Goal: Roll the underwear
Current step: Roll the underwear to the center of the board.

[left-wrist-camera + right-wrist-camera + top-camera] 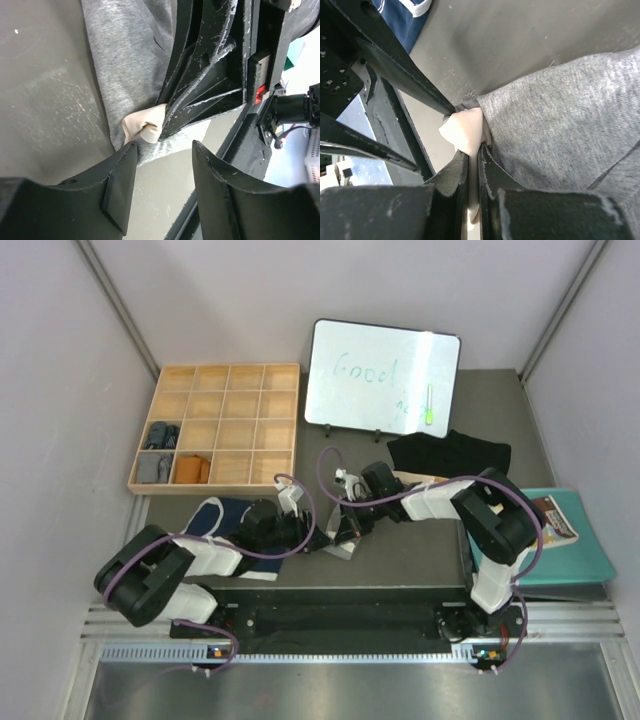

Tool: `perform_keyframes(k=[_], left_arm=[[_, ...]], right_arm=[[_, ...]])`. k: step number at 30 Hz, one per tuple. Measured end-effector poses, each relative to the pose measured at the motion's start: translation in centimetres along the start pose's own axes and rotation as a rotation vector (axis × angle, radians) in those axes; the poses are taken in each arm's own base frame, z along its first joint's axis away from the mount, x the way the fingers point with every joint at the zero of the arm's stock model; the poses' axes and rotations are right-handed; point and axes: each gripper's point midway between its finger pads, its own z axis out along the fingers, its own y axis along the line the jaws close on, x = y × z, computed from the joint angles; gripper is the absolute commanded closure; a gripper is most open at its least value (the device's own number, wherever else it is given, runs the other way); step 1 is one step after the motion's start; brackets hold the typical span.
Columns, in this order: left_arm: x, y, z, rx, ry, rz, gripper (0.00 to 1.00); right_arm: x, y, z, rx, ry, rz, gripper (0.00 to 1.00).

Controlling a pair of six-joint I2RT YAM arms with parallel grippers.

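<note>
My right claw point(473, 150) pinching cream waistband point(464, 131) of grey briefs point(555, 125), left claw point(165, 147) spread just beside it, over bench point(45, 100)

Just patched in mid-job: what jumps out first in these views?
At the centre, the right gripper has its jaws pinched on the cream waistband of the grey briefs, with the left gripper open beside it. Behind them stand a whiteboard reading "Good" and a wooden grid tray.

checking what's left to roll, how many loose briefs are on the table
3: navy briefs lie left of centre, grey briefs sit mid-table, pinched in the right gripper, and black briefs lie by the whiteboard. Others may be hidden.
</note>
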Motion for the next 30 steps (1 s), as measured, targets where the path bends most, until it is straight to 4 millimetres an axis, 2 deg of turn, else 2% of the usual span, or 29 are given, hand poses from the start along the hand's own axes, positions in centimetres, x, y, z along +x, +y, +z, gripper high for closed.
perform_keyframes(k=[6, 14, 16, 17, 19, 20, 24, 27, 30], left_arm=[[0.1, 0.9, 0.4, -0.028, -0.007, 0.008, 0.64], [0.3, 2.8, 1.2, -0.09, -0.01, 0.003, 0.75], [0.2, 2.8, 1.6, -0.087, -0.009, 0.006, 0.81], [0.1, 2.9, 1.7, -0.086, -0.008, 0.005, 0.83], [0.0, 2.9, 2.1, -0.084, -0.005, 0.005, 0.88], [-0.2, 2.9, 2.3, -0.085, -0.004, 0.006, 0.88], [-0.7, 3.0, 2.9, -0.096, 0.0, 0.006, 0.9], [-0.8, 3.0, 3.0, -0.1, 0.005, 0.003, 0.92], [-0.7, 3.0, 3.1, -0.104, 0.011, 0.0, 0.94]], right_arm=[[0.0, -0.2, 0.1, -0.016, 0.012, 0.015, 1.0], [0.0, -0.3, 0.0, -0.019, 0.021, 0.018, 0.99], [-0.1, -0.4, -0.1, -0.017, 0.019, 0.018, 0.84], [-0.1, -0.5, -0.1, -0.013, 0.018, 0.02, 0.65], [-0.1, -0.5, -0.2, -0.012, 0.017, 0.031, 0.53], [-0.3, -0.2, -0.4, -0.023, 0.015, 0.031, 0.42], [-1.5, 0.6, -1.5, 0.014, -0.034, 0.003, 0.28], [-2.7, 1.1, -3.0, 0.067, -0.097, -0.015, 0.26], [-3.1, 1.7, -4.9, 0.126, -0.169, -0.007, 0.25]])
